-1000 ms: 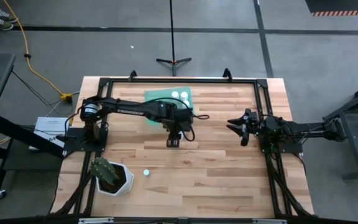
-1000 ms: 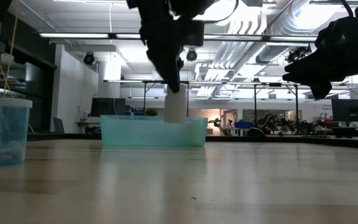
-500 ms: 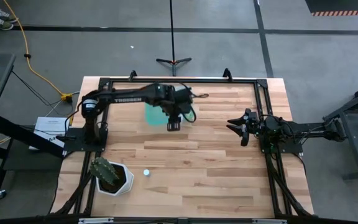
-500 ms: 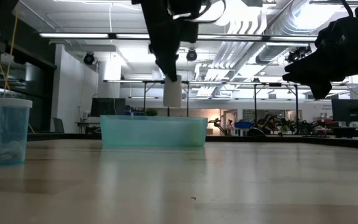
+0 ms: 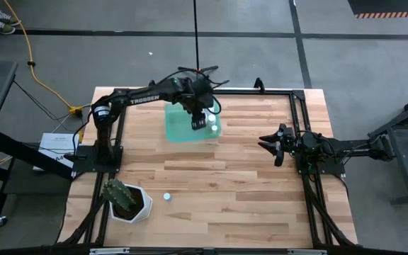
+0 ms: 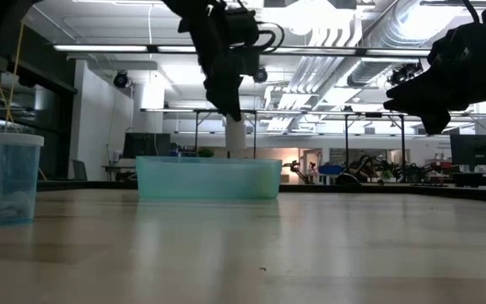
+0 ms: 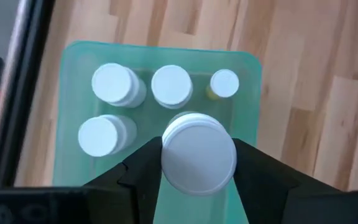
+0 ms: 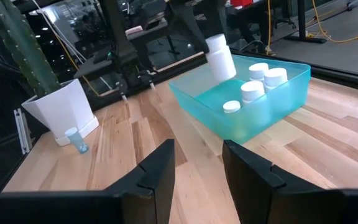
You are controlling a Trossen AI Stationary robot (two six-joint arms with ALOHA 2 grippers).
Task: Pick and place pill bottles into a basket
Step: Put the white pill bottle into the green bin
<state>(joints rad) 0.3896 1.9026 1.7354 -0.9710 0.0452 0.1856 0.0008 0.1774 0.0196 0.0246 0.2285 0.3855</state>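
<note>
Hanging over the basket (image 5: 192, 125), a white-capped pill bottle (image 7: 198, 152) sits clamped between the fingers of the left gripper (image 5: 197, 124), upright and clear of the basket floor (the low view shows its body above the rim). Below it, four more bottles (image 7: 135, 99) stand inside the teal bin, grouped toward one end; the wrist view shows three in a row and one beside them. The basket rests on the wooden table (image 5: 246, 191) near its far edge. One small bottle (image 5: 166, 196) is left out on the table well apart from the basket, just beside the white pot with a cactus (image 5: 126, 200). The right gripper (image 5: 270, 144) waits on the right side of the table, its jaws apart and holding nothing.
</note>
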